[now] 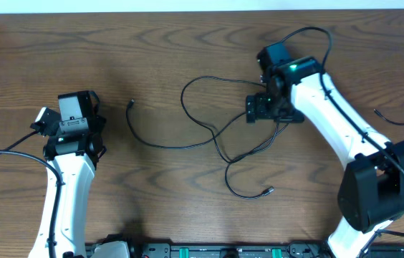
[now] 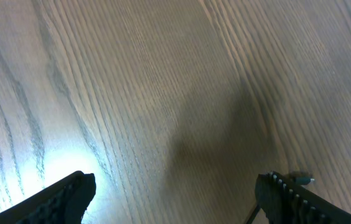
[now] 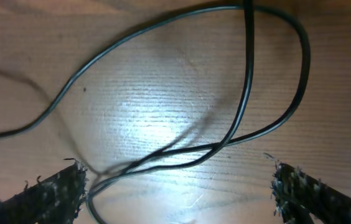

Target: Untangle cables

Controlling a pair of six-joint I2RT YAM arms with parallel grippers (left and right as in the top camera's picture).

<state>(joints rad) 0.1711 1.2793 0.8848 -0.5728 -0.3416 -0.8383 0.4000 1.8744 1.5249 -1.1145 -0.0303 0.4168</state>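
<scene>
Thin black cables (image 1: 209,140) lie in loose crossing loops on the wooden table, mid-right in the overhead view. One plug end (image 1: 132,104) points left and another (image 1: 268,190) lies toward the front. My right gripper (image 1: 262,109) hovers over the right side of the loops. In the right wrist view it (image 3: 178,186) stands open, with crossed strands (image 3: 248,93) on the table between and ahead of its fingers, closest to the left one (image 3: 63,193). My left gripper (image 1: 79,107) is off to the left, open, with a cable's plug end by its right finger.
Another thin black cord (image 1: 402,118) lies at the table's far right edge. The thicker black arm wire (image 1: 5,154) trails off to the left. The arm bases and a black rail (image 1: 209,251) run along the front edge.
</scene>
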